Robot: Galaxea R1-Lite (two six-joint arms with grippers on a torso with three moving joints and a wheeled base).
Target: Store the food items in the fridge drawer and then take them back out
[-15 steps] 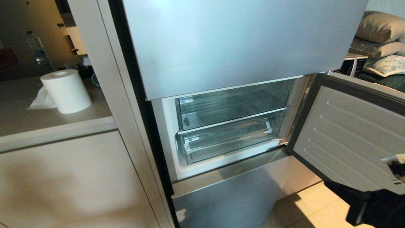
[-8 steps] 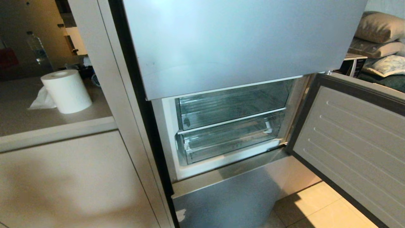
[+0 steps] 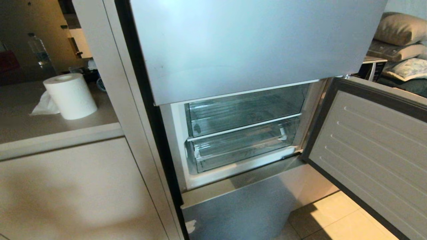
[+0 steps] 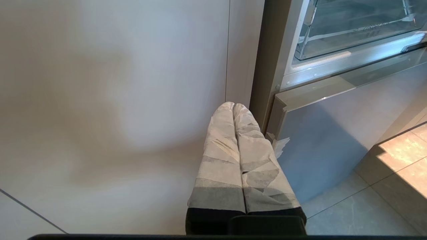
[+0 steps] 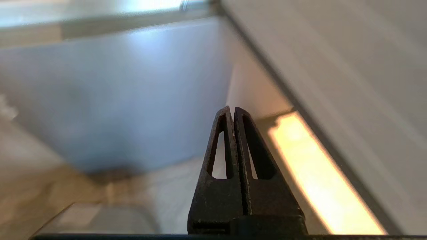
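The fridge's middle compartment stands open in the head view, with two clear plastic drawers stacked inside. The lower, white-edged fridge drawer [image 3: 240, 146] is pushed in and looks empty; the left wrist view shows part of this fridge drawer [image 4: 350, 30] too. No food items are in view. Neither gripper shows in the head view. My left gripper [image 4: 233, 106], its fingers wrapped in white tape, is shut and empty, hanging low beside the cabinet panel and the fridge's bottom door. My right gripper [image 5: 232, 109], with black fingers, is shut and empty, low over the floor under the open door.
The open compartment door [image 3: 373, 146] swings out to the right over the tiled floor [image 3: 333, 216]. A grey upper door [image 3: 253, 43] overhangs the compartment. A paper towel roll [image 3: 70, 96] and a water bottle [image 3: 39, 50] stand on the counter at the left. Pillows [image 3: 400, 30] lie at the far right.
The right arm, seen at the lower right edge of the head view one second ago, has dropped out of that view. The fridge and its drawers are unchanged.
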